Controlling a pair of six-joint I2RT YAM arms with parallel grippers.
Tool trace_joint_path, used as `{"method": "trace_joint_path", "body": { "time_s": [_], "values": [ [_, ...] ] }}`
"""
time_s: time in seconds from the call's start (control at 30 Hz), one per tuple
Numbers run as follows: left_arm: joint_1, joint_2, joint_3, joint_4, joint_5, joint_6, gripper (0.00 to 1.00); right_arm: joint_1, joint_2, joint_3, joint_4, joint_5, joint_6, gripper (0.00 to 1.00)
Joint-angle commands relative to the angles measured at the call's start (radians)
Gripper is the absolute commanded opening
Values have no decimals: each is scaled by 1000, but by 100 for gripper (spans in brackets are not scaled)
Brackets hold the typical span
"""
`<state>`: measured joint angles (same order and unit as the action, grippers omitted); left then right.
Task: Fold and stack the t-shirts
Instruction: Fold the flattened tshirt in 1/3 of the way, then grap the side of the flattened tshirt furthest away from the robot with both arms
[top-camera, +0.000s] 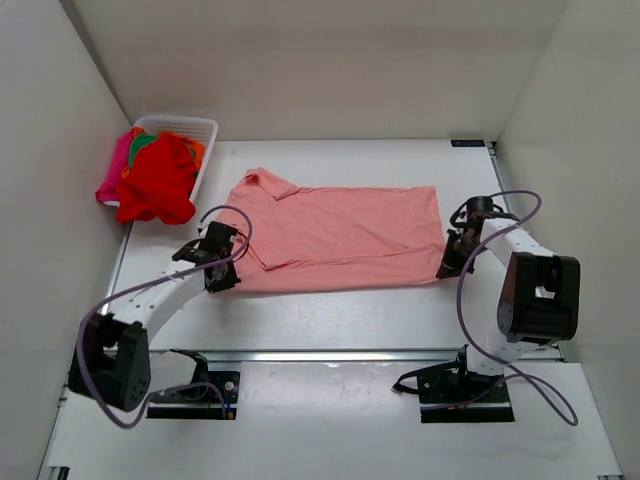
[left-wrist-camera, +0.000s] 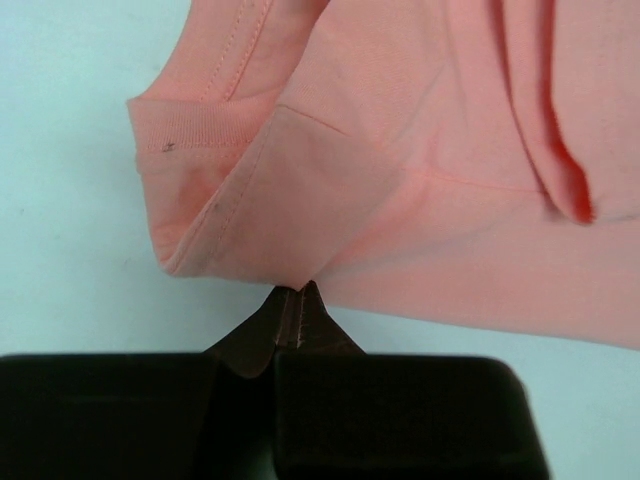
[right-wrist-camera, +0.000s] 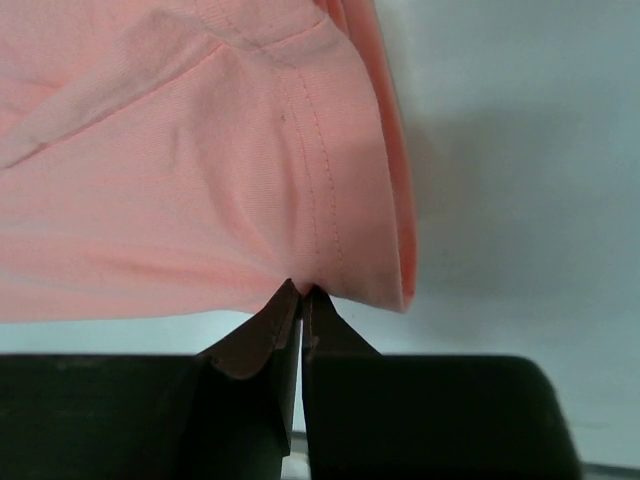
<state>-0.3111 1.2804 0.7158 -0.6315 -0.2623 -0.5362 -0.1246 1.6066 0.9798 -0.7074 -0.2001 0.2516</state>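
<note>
The salmon-pink t-shirt (top-camera: 340, 235) lies folded lengthwise across the middle of the table, collar at the far left. My left gripper (top-camera: 228, 268) is shut on its near edge by the sleeve (left-wrist-camera: 190, 190); the pinch shows in the left wrist view (left-wrist-camera: 297, 292). My right gripper (top-camera: 447, 266) is shut on the near hem corner at the shirt's right end, seen in the right wrist view (right-wrist-camera: 303, 290). A red t-shirt (top-camera: 160, 180) hangs over the white basket (top-camera: 200, 125) at the far left, with magenta (top-camera: 112, 180) and orange/green cloth (top-camera: 142, 145) under it.
White walls close in the table on the left, right and back. A metal rail (top-camera: 350, 355) runs across the near edge in front of the arm bases. Cables loop from both arms.
</note>
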Motion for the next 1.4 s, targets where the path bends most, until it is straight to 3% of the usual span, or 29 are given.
{"method": "trace_joint_path", "body": {
  "time_s": [0.0, 0.23, 0.4, 0.43, 0.57, 0.67, 0.87, 1.1, 1.23, 1.37],
  "values": [
    [6, -107, -27, -109, 23, 21, 0, 12, -91, -35, -75, 21, -29, 0],
    [-101, -220, -24, -249, 60, -24, 0, 56, -263, -157, -162, 33, -26, 0],
    [-80, -305, -16, -321, 146, -25, 0, 19, -352, -144, -247, 42, -31, 0],
    [-76, -315, -19, -333, 155, -24, 10, 17, -358, -138, -253, 51, -38, 2],
    [-19, -389, -1, -341, 201, 5, 54, -6, -367, -145, -270, 22, -57, 32],
    [42, -380, 27, -327, 193, 42, 65, 2, -369, -130, -267, 22, -52, 47],
    [66, -164, 212, -226, 147, 88, 63, -26, -292, -9, -186, 27, -55, 47],
    [98, 270, 528, -42, 57, 113, 59, 5, -25, 256, -138, 30, -34, 46],
    [139, 482, 707, 10, 54, 102, 60, 19, 96, 362, -123, 31, -41, 46],
    [156, 664, 876, 1, 40, 94, 69, 28, 200, 459, -127, 40, -54, 45]
  ]
}}
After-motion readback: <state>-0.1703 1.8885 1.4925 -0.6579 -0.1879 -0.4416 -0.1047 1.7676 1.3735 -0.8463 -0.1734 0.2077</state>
